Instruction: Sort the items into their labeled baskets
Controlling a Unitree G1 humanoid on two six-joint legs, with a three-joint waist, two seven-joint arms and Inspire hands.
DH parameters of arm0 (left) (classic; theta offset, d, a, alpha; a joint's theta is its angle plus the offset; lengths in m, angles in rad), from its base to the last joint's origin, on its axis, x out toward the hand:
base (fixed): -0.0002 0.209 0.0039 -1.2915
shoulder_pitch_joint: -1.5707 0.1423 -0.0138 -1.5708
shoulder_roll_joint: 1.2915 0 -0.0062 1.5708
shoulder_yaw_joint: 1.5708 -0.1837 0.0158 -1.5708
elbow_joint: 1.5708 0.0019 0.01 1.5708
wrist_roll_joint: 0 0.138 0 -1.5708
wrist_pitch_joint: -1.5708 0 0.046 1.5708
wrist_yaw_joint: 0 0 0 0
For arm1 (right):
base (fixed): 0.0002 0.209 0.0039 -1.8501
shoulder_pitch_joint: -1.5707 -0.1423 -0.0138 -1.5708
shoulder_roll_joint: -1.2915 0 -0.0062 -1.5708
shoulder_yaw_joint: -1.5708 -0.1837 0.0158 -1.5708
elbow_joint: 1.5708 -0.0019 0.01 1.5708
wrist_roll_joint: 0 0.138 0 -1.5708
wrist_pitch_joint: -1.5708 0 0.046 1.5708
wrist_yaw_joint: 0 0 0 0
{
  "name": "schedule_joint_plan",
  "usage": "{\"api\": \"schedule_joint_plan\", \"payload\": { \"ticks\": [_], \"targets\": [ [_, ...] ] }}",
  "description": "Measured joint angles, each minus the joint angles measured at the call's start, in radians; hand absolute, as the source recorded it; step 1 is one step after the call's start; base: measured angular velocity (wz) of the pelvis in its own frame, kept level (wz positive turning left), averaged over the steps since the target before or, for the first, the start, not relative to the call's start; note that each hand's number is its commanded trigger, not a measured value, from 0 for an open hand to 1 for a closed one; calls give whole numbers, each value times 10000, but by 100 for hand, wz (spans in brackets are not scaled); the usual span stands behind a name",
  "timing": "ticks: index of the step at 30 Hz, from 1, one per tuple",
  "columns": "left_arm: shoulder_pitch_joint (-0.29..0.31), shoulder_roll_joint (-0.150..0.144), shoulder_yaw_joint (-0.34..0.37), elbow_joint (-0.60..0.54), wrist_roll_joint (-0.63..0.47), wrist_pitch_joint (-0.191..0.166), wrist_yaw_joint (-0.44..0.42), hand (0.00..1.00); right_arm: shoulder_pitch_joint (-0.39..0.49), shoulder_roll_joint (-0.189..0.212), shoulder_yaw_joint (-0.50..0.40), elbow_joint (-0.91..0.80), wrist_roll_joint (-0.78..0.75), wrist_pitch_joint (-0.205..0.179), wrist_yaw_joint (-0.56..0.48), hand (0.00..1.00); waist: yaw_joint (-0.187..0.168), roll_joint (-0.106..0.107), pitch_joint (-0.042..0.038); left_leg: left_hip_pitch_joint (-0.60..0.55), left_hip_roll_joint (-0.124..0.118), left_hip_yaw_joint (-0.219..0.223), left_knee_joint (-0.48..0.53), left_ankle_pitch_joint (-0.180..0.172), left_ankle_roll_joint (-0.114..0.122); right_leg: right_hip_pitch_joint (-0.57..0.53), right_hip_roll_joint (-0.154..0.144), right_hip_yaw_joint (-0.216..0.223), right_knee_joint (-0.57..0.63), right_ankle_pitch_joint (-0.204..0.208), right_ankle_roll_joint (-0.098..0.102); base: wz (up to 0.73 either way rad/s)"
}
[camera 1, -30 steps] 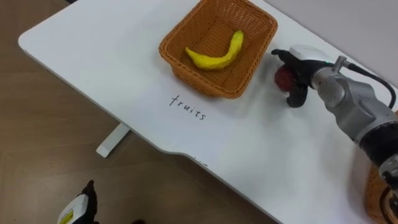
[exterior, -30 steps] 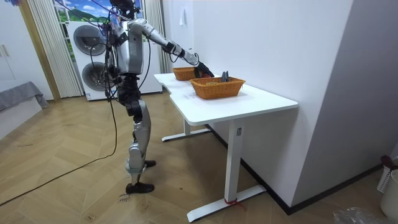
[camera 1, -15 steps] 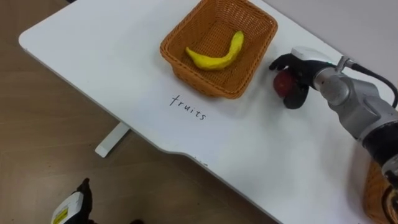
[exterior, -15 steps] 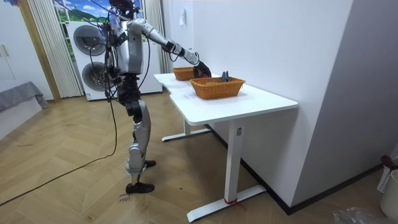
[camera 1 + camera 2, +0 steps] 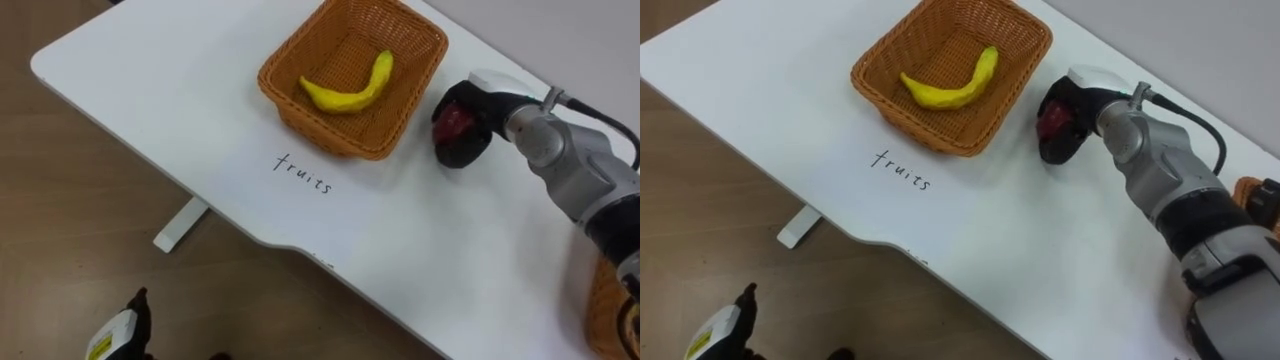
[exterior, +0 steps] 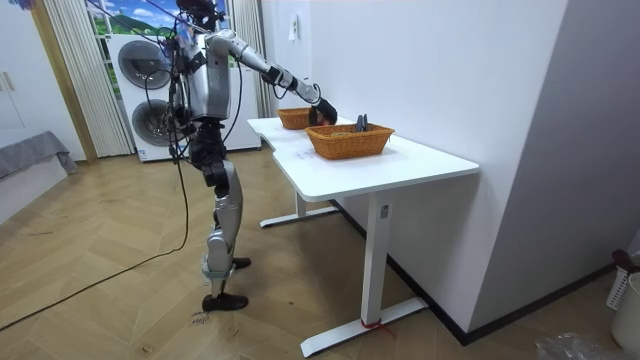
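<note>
Closed tighter than a second ago, my right hand point(image 5: 480, 103) curls round the red fruit point(image 5: 455, 121) just beside the fruit basket point(image 5: 320, 128) near the table's point(image 5: 200, 130) far edge in the left eye view; the room view shows it low, so I'd lift clear of the rim first.

open bench point(image 5: 170, 100) lies left and in front of the basket point(image 5: 320, 125); the basket's right wall stands just beside the right hand point(image 5: 472, 140), between it and the banana point(image 5: 350, 90).
</note>
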Motion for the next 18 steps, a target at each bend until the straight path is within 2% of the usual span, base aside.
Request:
{"api": "schedule_joint_plan", "payload": {
  "ticks": [18],
  "targets": [
    [-76, 1, 1, -42, -9, 4, -144, 0, 7, -1, -1, -90, 0, 0, -27, 100, -11, 54, 11, -9, 0, 23, -1, 0, 0, -30, 0, 47, 0, 0, 0, 0]
  ]
}}
